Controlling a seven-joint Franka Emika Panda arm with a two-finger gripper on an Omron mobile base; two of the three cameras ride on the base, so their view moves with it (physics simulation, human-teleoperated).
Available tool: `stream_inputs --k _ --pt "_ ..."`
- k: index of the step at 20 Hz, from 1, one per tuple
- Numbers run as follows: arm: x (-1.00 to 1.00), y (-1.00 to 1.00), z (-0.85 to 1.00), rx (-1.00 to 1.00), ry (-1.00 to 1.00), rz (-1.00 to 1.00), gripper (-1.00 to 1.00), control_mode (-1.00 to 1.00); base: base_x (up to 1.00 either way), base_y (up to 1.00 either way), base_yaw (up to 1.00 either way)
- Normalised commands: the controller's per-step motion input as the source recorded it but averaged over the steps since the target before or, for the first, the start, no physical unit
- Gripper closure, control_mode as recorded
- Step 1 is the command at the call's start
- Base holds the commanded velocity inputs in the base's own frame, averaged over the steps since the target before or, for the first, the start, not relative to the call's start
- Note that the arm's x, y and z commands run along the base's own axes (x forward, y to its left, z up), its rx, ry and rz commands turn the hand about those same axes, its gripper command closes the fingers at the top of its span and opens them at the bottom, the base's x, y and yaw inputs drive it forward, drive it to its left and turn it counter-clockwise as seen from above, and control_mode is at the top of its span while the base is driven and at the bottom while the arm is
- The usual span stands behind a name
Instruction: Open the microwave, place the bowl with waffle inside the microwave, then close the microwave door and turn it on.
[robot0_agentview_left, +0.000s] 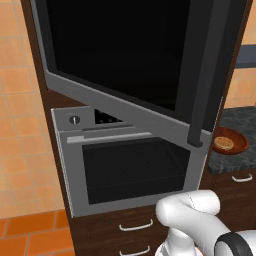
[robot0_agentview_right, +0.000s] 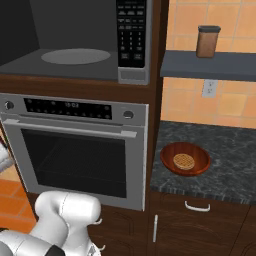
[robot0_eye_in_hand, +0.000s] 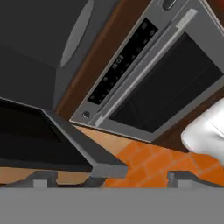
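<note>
On oven (robot0_agentview_right: 75, 150) panel, display digits unreadable

White arm (robot0_agentview_left: 192, 212) rising from lower frame edge, elbow joint bulging low. Gripper (robot0_eye_in_hand: 111, 178) with jaws spread wide, nothing between; grey fingertips (robot0_eye_in_hand: 41, 178) poking up at bottom of hand view.

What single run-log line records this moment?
microwave door: swung open | bowl with waffle: on counter | gripper: open, empty
</note>
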Motion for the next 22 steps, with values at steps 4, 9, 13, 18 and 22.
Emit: stream_inputs --k 4,9,13,18,22 --pt "1.0 -0.14 -0.31 0.19 0.02 0.26 -1.0 -1.0 0.0 0.0 0.0" --pt "0.8 0.22 -0.4 0.25 -0.06 0.4 -1.0 -1.0 0.0 0.0 0.0" --pt "0.54 0.91 -0.31 0.15 -0.13 0.44 -1.0 -1.0 0.0 0.0 0.0" --pt "0.14 0.94 -0.05 0.09 -0.12 0.5 -1.0 -1.0 0.0 0.0 0.0" --pt "-0.59 0.74 0.17 0.01 -0.19 0.56 -1.0 -1.0 0.0 0.0 0.0"
